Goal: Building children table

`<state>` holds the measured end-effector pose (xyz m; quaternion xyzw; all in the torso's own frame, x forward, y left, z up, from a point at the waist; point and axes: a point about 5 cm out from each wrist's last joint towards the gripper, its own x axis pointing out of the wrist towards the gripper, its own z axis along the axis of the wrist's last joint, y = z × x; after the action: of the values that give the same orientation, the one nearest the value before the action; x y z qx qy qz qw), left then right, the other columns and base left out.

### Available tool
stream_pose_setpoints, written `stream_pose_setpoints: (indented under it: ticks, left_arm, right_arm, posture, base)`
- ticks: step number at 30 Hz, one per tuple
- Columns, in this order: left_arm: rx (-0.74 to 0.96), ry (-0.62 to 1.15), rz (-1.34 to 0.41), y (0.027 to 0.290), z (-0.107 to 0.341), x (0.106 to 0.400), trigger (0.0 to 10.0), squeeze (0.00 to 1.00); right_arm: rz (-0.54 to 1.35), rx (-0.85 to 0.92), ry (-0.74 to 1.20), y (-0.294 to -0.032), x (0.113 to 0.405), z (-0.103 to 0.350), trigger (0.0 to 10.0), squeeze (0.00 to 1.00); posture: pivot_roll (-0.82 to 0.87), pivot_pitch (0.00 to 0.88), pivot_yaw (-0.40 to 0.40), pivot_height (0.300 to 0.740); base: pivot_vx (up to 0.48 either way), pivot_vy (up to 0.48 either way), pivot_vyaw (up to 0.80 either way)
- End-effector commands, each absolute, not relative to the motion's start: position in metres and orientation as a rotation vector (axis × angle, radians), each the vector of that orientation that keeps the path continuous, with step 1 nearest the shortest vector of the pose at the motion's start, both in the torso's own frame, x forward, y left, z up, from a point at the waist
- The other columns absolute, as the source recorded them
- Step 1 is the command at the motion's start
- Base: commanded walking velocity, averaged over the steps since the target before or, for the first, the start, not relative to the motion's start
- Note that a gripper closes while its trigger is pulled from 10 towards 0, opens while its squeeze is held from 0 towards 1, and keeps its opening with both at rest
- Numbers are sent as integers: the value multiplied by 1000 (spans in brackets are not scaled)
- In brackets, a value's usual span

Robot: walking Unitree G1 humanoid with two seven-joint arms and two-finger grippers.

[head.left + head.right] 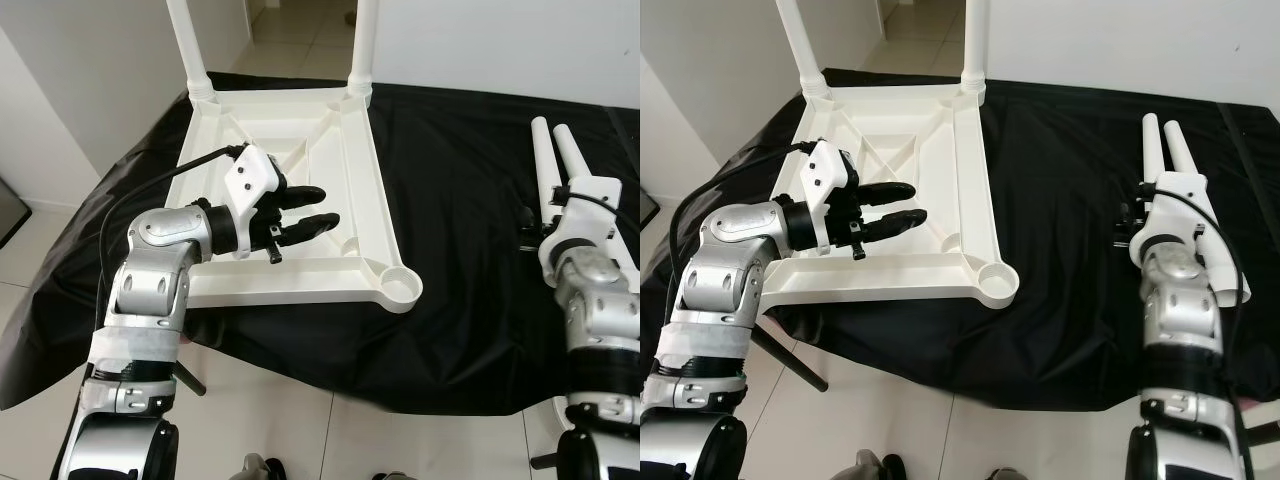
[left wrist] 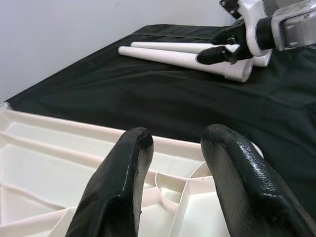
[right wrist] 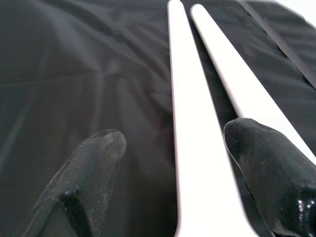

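A white children's table (image 1: 362, 190) lies upside down on a black cloth. Two white legs (image 1: 183, 40) (image 1: 364, 40) stand in its far corners. Its near right corner socket (image 1: 400, 285) holds nothing. My left gripper (image 1: 327, 205) hovers open above the table's ribbed underside (image 2: 44, 173), with nothing between its fingers (image 2: 123, 182). Two loose white legs (image 1: 545, 150) lie side by side on the cloth to the right. My right gripper (image 3: 175, 136) is open and low over them, its fingers (image 3: 89, 168) straddling one leg (image 3: 190, 148) without closing on it.
The black cloth (image 1: 460, 180) covers a low surface, and its front edge (image 1: 400, 385) hangs toward the tiled floor (image 1: 330, 440). White walls stand to the left and behind. Bare cloth lies between the table and the loose legs.
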<state>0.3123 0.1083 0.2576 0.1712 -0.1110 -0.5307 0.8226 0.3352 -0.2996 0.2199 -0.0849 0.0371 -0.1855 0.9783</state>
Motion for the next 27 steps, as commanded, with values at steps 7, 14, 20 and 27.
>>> stream_pose_setpoints:
  ticks: [7, 14, 20, 27]
  left_arm:
    - [287, -305, -983, 95, 268, 304, 10000, 0]
    - [324, -295, -980, 94, 265, 307, 10000, 0]
    - [316, -283, -972, 94, 265, 303, 10000, 0]
    - [310, -272, -959, 95, 263, 299, 10000, 0]
  right_arm:
    - [-434, -137, 191, -317, 333, 204, 10000, 0]
    - [-404, -132, 245, -320, 336, 201, 10000, 0]
    - [-316, 16, 341, -311, 338, 189, 10000, 0]
    - [-261, 180, 454, -309, 335, 183, 10000, 0]
  posture:
    - [-132, 144, 96, 740]
    - [-136, 145, 100, 740]
    - [-135, 146, 101, 740]
    - [-138, 150, 85, 740]
  base:
    - [0, 0, 0]
    - [0, 0, 0]
    - [0, 0, 0]
    - [0, 0, 0]
